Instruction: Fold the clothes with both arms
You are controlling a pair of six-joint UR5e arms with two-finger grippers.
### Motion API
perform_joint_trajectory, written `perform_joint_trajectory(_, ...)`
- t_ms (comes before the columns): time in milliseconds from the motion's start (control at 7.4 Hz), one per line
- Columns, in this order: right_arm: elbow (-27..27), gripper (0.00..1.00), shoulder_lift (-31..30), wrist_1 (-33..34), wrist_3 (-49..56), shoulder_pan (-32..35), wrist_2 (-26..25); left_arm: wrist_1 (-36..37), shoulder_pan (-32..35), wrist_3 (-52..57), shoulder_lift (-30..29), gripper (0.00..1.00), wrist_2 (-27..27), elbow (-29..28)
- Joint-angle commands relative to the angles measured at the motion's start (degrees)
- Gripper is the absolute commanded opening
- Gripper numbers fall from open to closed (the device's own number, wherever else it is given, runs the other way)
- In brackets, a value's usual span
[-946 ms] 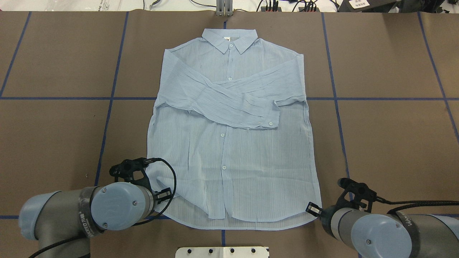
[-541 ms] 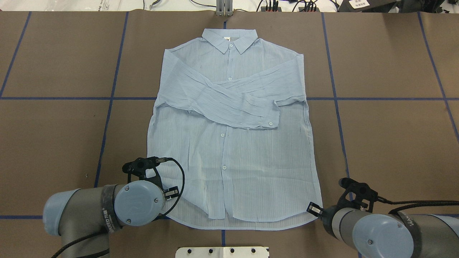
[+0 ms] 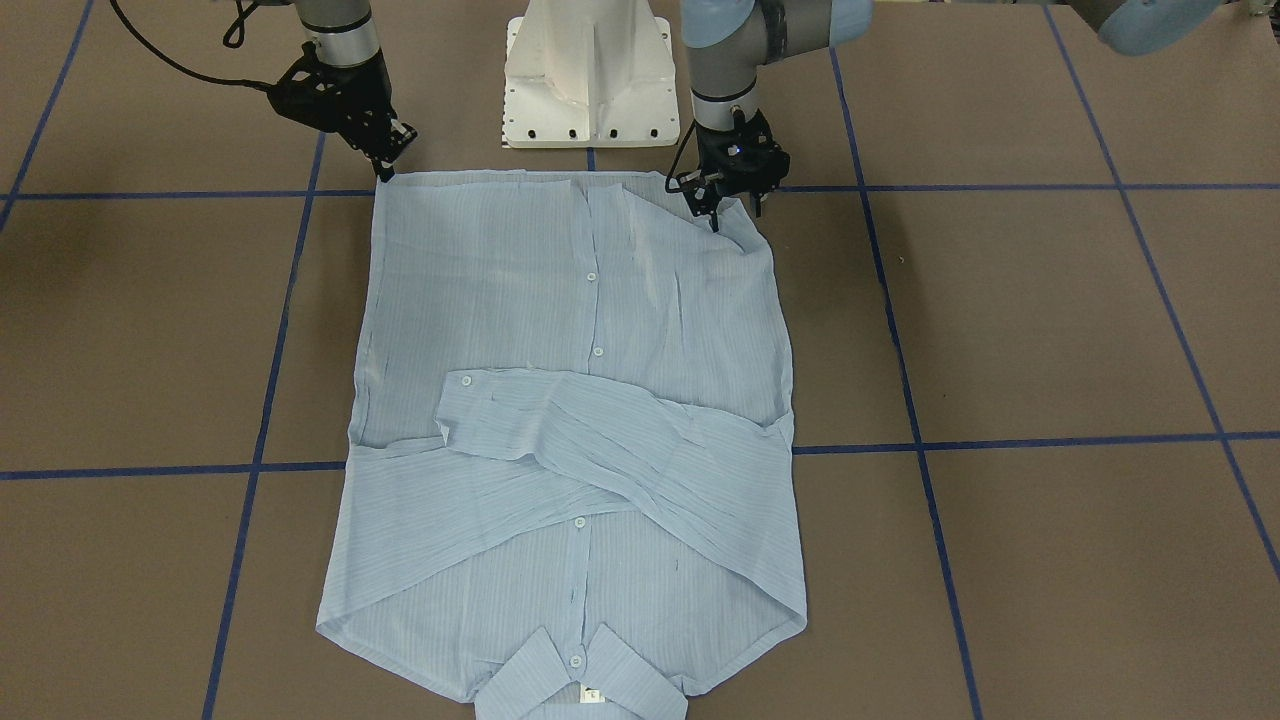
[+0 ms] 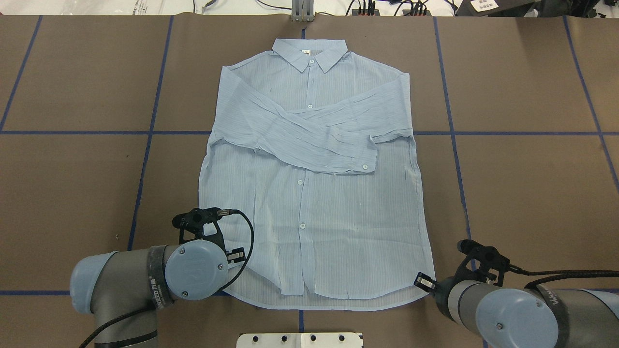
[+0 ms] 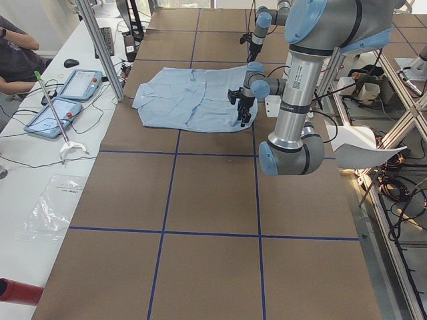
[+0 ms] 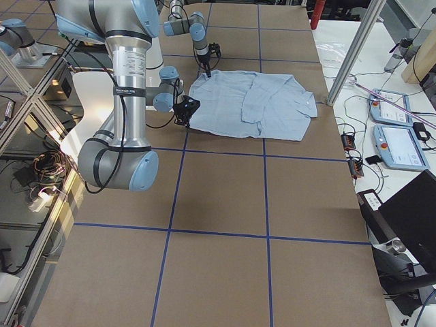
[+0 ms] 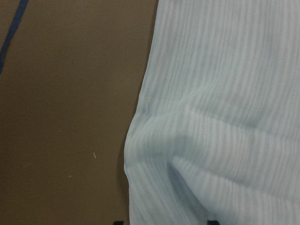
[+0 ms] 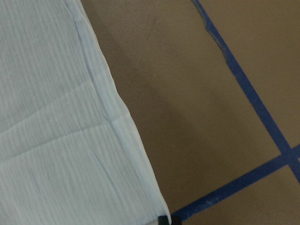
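**While both grippers are working the hem corners, the shirt is lying flat and face-up**

Since the cloth is looking thin enough for the brown table (image 4: pixel 72 193) to be showing through it, I am judging the light-blue shirt (image 4: pixel 314 217) to be very light, limp and quick to slide or wrinkle. It is lying spread at the table's middle, buttoned, with its sleeves (image 4: pixel 309 140) crossing over the chest and its collar (image 4: pixel 309 53) pointing away from the robot. The two corners of the hem (image 4: pixel 338 302) are looking like the sensible places to take hold.

The left arm (image 4: pixel 125 280) is reaching over the hem's left corner. The left gripper (image 3: pixel 733 212) is pressing down there with its fingers standing apart and a ridge of fabric puckering up between them; I am not seeing them clamping it.

The right arm (image 4: pixel 532 309) is holding the right gripper (image 3: pixel 385 172) still at the other corner, its tip touching the hem's edge. Those fingers are closed on cloth, as the right wrist view is showing two dark tips with the cloth's edge between them.

From overhead both wrists are hiding their own fingers, and the side views are showing them too small to judge. The white buttons (image 4: pixel 302 225) are running down the front.
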State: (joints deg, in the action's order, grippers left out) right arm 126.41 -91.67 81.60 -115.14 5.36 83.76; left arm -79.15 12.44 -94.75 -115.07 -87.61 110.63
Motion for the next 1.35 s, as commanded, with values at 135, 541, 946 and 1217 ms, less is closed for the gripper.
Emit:
perform_joint_trajectory(135, 0.1, 0.00, 0.0, 0.0, 0.0, 0.1, 0.0, 0.5, 0.1, 0.2, -2.0, 0.58, 0.1, -2.7)
perform_joint_trajectory(541, 1.0, 0.00, -0.2, 0.0, 0.0, 0.0, 0.0, 2.7, 0.4, 0.3, -1.7, 0.00, 0.2, -1.1)
perform_joint_trajectory(946, 0.9, 0.00, -0.4, 0.0, 0.0, 0.1, 0.0, 2.7, 0.9, 0.4, -1.5, 0.00, 0.2, 0.1)
perform_joint_trajectory(1217, 1.0, 0.00, -0.6, 0.0, 0.0, 0.1, 0.0, 2.8, 0.9, 1.0, -0.8, 0.00, 0.1, 1.7)
